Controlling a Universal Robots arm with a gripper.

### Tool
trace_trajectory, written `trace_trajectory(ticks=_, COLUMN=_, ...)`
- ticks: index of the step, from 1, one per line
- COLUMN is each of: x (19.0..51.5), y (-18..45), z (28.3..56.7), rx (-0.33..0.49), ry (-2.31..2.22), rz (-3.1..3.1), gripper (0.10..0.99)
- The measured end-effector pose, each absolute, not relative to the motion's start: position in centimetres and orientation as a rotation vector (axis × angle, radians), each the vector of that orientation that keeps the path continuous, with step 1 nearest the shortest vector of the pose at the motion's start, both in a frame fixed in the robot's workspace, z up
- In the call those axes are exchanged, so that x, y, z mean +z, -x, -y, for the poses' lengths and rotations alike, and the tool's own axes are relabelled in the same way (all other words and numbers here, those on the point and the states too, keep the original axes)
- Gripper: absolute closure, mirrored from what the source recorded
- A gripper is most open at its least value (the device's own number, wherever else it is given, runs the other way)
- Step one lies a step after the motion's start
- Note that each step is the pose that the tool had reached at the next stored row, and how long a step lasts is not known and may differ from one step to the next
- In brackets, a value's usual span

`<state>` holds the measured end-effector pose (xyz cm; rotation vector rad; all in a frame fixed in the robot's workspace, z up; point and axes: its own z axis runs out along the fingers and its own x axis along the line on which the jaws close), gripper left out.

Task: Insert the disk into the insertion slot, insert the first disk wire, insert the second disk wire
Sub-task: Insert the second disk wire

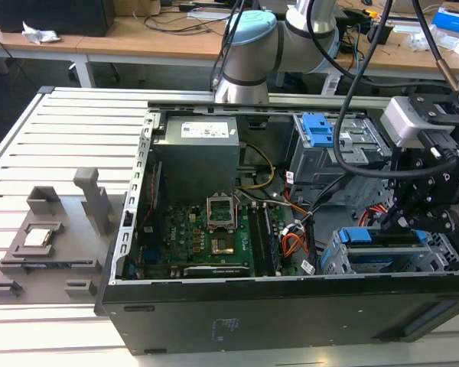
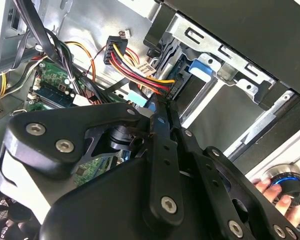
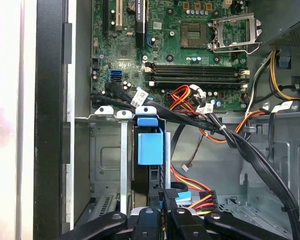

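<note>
Disk (image 1: 382, 235) in its blue frame sits inside the insertion slot (image 1: 333, 261), near the computer case's (image 1: 291, 321) corner on the exterior view's right. Gripper (image 1: 394, 220) hangs low over the slot's edge, with red and yellow wires (image 2: 140, 70) crowded just beside it; it is shut.

the case (image 1: 214, 325) lies open on top, with free room above the board (image 1: 214, 229). around the gripper (image 3: 162, 212) it is tight: the disk (image 3: 150, 148) fills the cage (image 3: 106, 160), a bundle of cables (image 3: 250, 150) crosses just past its mouth, and the tall bay (image 1: 321, 141) stands near.
</note>
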<state>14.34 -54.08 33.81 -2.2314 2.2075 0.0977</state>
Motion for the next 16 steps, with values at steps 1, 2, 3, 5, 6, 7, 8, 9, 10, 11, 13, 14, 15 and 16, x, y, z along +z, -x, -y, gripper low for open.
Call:
trace_trajectory(ticks=1, x=33.8, y=-14.3, z=54.1, rx=0.098, ry=2.231, rz=-2.207, gripper=0.933)
trace_trajectory(ticks=2, x=33.8, y=-14.3, z=54.1, rx=0.098, ry=2.231, rz=-2.207, gripper=0.922)
trace_trajectory(ticks=3, x=33.8, y=-14.3, z=54.1, rx=0.098, ry=2.231, rz=-2.207, gripper=0.859)
trace_trajectory(ticks=5, x=33.8, y=-14.3, z=54.1, rx=0.098, ry=2.231, rz=-2.207, gripper=0.859)
trace_trajectory(ticks=6, x=33.8, y=-14.3, z=54.1, rx=0.098, ry=2.231, rz=-2.207, gripper=0.859)
trace_trajectory(ticks=7, x=33.9, y=-14.3, z=54.1, rx=0.099, ry=2.231, rz=-2.207, gripper=0.859)
trace_trajectory(ticks=8, x=34.3, y=-14.3, z=54.1, rx=0.098, ry=2.231, rz=-2.207, gripper=0.859)
trace_trajectory(ticks=9, x=34.6, y=-14.3, z=54.1, rx=0.098, ry=2.231, rz=-2.207, gripper=0.859)
trace_trajectory(ticks=10, x=34.8, y=-14.3, z=54.1, rx=0.098, ry=2.231, rz=-2.207, gripper=0.859)
trace_trajectory(ticks=11, x=34.9, y=-14.3, z=54.1, rx=0.098, ry=2.231, rz=-2.207, gripper=0.859)
trace_trajectory(ticks=13, x=35.0, y=-14.3, z=54.1, rx=0.097, ry=2.232, rz=-2.208, gripper=0.859)
trace_trajectory(ticks=14, x=35.4, y=-14.3, z=54.1, rx=0.096, ry=2.232, rz=-2.208, gripper=0.859)
trace_trajectory(ticks=15, x=35.7, y=-14.3, z=54.0, rx=0.092, ry=2.234, rz=-2.211, gripper=0.859)
trace_trajectory(ticks=16, x=35.7, y=-14.3, z=54.0, rx=0.085, ry=2.237, rz=-2.214, gripper=0.859)
